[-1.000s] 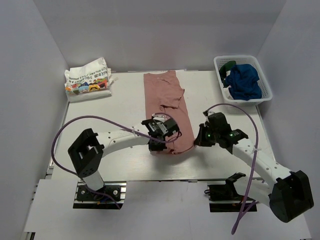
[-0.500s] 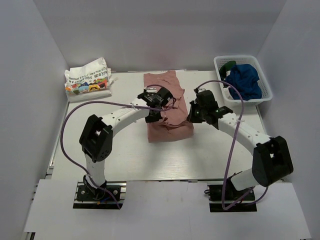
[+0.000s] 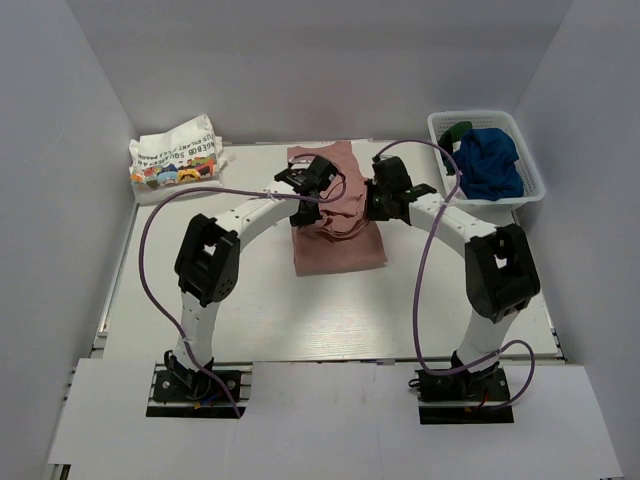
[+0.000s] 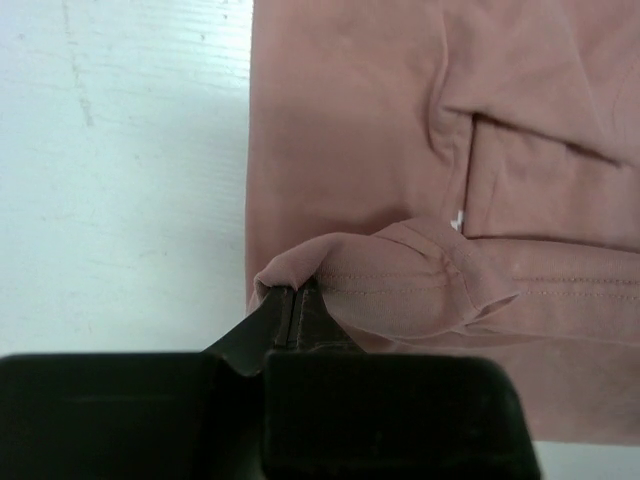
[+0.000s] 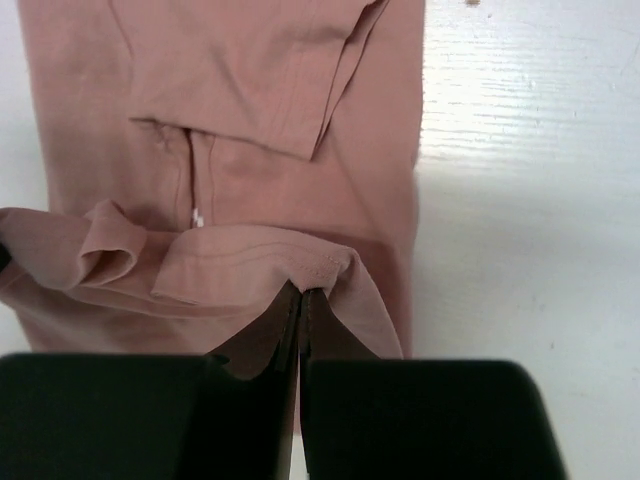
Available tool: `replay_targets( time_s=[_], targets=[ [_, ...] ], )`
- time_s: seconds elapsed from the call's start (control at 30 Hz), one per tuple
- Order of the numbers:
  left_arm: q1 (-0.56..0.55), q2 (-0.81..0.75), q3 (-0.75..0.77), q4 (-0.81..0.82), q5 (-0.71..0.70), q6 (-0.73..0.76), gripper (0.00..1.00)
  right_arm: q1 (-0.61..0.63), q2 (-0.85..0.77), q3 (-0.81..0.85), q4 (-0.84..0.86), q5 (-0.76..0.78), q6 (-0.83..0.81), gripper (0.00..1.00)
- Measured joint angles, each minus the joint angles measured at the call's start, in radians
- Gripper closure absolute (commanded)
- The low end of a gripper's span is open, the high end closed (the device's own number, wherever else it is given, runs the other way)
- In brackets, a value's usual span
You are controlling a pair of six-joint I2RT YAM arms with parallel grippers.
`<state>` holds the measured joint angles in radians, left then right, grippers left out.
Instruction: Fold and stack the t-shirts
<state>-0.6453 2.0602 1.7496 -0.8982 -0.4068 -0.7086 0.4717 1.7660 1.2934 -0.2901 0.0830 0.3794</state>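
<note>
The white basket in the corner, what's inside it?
A crumpled blue t-shirt fills the basket, with a dark green one peeking out behind it. Anything underneath them is covered.

I read the dusty pink t-shirt (image 4: 350, 130) as soft, matt cloth with stitched hems; the flat white tabletop (image 4: 120, 180) looks matt, faintly streaked and scuffed.

Bare worktop (image 3: 260, 300) lies open to the left and right of the dusty pink t-shirt (image 3: 338, 250) and along the near edge. Both arms arch inward over the shirt. The left tool (image 4: 295, 300) and right tool (image 5: 301, 298) sit close together, with a gap between them. A folded white t-shirt (image 3: 175, 160) fills the far-left corner and a mesh basket (image 3: 470, 114) the far-right.
</note>
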Motion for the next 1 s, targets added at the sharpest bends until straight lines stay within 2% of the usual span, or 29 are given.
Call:
replay_targets(
  time_s=[0.07,0.1,0.13,0.17,0.23,0.27,0.3,0.33,0.47,0.57,0.67,0.8,1.0],
  targets=[
    [0.015,0.019,0.014,0.008,0.002,0.006,0.97,-0.006,0.043,0.027,0.002,-0.002,-0.002,1.00],
    [0.022,0.028,0.020,0.013,0.003,0.008,0.90,-0.010,0.063,0.041,0.002,-0.003,-0.003,1.00],
    [0.029,0.037,0.023,0.018,0.005,0.010,0.78,-0.014,0.085,0.056,0.002,-0.004,-0.003,1.00],
    [0.037,0.047,0.028,0.019,0.006,0.014,0.71,-0.018,0.104,0.071,0.003,-0.005,-0.003,0.97],
    [0.052,0.071,0.045,0.023,0.010,0.019,0.55,-0.028,0.151,0.113,-0.001,-0.010,-0.002,0.83],
    [0.063,0.090,0.066,0.022,0.011,0.018,0.27,-0.034,0.178,0.143,-0.005,-0.012,0.001,0.60],
    [0.074,0.114,0.100,0.017,0.013,0.026,0.25,-0.042,0.210,0.180,-0.003,-0.012,0.003,0.40],
    [0.086,0.144,0.146,0.009,0.016,0.024,0.20,-0.050,0.248,0.239,-0.031,-0.014,0.003,0.10],
    [0.145,0.290,0.418,-0.019,0.022,0.040,0.11,-0.086,0.365,0.451,-0.045,-0.034,0.003,0.10],
    [0.176,0.262,0.408,0.000,0.021,0.071,0.01,-0.103,0.330,0.431,-0.031,-0.056,-0.003,0.10],
    [0.192,0.142,0.231,0.040,0.027,0.087,0.01,-0.108,0.217,0.268,0.019,-0.102,-0.014,0.10],
    [0.173,-0.071,-0.077,0.094,0.045,0.094,0.01,-0.096,0.055,0.031,0.040,-0.222,-0.050,0.10],
    [0.153,-0.355,-0.387,0.076,0.039,0.014,0.01,-0.008,0.009,-0.061,0.088,-0.465,-0.119,0.10]
  ],
)
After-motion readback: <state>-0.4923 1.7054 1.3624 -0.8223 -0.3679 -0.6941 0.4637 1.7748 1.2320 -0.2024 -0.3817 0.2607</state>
